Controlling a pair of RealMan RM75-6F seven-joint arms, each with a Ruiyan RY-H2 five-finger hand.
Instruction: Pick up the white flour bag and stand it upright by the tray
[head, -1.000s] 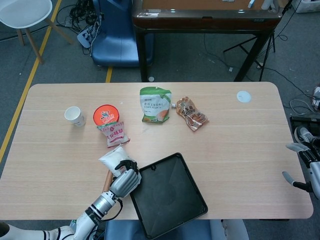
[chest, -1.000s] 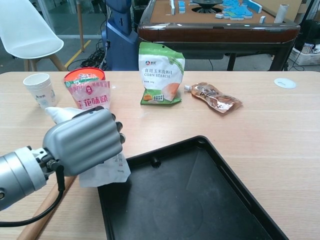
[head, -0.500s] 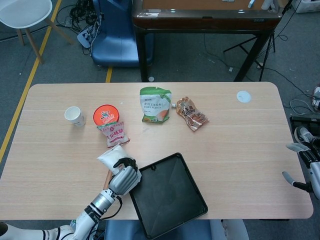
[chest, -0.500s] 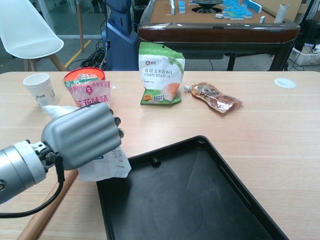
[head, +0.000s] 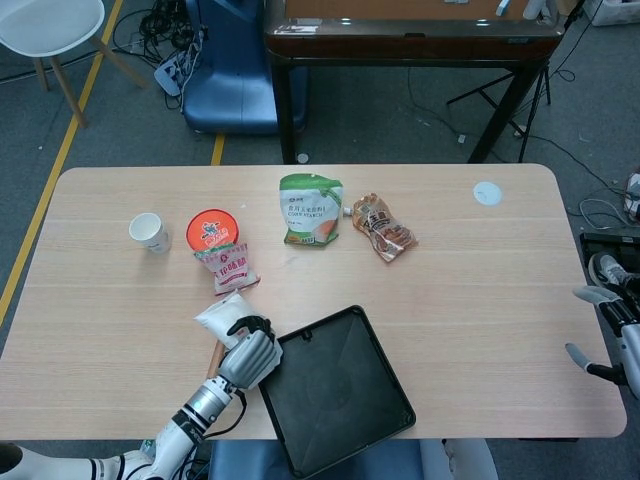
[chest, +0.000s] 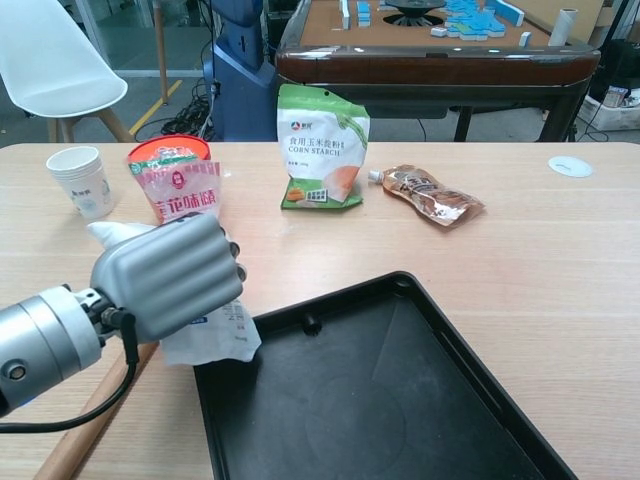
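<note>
Room: I see a light wooden table (head: 450, 300) on a grey floor, with a dark table and a white chair (head: 45, 25) behind it.
Left hand: my left hand (chest: 170, 275) has its fingers curled over the white flour bag (chest: 215, 335), gripping it just beside the tray's far-left corner.
Flour bag: it lies tilted under the hand, its lower edge sticking out toward the black tray (chest: 400, 400); in the head view it shows at (head: 222, 318).
Right hand: my right hand (head: 608, 330) sits off the table's right edge; its fingers are spread open.
Other items: a paper cup (head: 148, 232), a red-lidded tub (head: 211, 229), a pink packet (head: 228, 268), a green corn starch pouch (head: 310, 210) and a brown pouch (head: 384, 228) rest farther back.
</note>
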